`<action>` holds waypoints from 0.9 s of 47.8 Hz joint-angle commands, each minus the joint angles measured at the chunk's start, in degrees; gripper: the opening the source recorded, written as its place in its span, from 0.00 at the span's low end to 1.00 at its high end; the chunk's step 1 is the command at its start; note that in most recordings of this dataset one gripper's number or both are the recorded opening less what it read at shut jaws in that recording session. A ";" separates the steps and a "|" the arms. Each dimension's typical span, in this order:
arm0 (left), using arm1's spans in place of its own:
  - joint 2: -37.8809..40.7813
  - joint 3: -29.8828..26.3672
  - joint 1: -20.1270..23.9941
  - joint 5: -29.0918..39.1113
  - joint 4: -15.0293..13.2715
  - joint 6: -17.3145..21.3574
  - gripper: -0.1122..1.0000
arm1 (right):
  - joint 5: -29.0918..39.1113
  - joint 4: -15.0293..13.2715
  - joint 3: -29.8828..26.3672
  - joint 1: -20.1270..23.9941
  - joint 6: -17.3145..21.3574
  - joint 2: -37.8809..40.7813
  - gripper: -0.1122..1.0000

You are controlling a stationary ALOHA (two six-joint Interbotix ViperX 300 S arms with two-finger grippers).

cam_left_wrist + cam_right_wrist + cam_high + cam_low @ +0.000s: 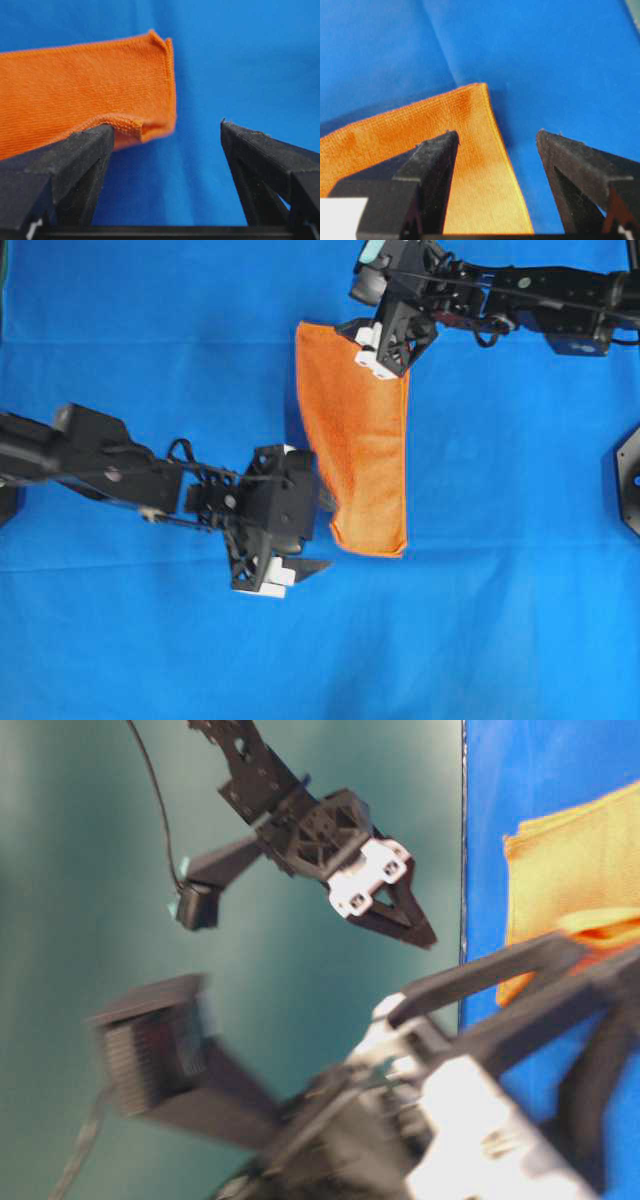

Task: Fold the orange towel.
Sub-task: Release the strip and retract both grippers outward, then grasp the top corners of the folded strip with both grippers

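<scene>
Seen from above: orange towel (358, 445) lying flat on the big blue sheet (500, 620), near the middle, folded into a tall narrow shape, wider at the top than at the bottom. Left gripper (300, 540) just beside the towel's lower left edge, with dark parts over that edge. Right gripper (385, 352) up at the towel's top right corner, over the cloth. Hard to tell from up here how wide either one stands. Shown much better by the left wrist camera: left gripper (167, 137) spread wide, holding nothing, blue sheet (240, 60) bare between the two black fingers (75, 160). Also clear only there: two layers of towel (85, 85), one over the other, with a small curled lip at the near corner, just past the left finger. Shown by the right wrist camera: right gripper (497, 140) spread wide too, holding nothing, one finger (427, 170) over the towel (470, 165) and the other over the blue sheet (545, 65), the towel's hem running between them up to a pointed corner. From the table-level camera: right gripper (425, 935) up off the sheet against a green wall (80, 820), the left arm a big blur up close, and only a slice of the towel (570, 860) seen behind it.
</scene>
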 commanded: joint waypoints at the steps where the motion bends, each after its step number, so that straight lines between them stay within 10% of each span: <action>1: -5.27 0.44 0.79 3.60 0.09 0.09 0.81 | -0.26 -0.09 0.97 0.26 0.18 -4.75 0.69; 43: -38.41 30.94 13.89 -15.47 0.09 -1.05 0.81 | -14.68 2.46 33.75 11.25 6.15 -40.43 0.69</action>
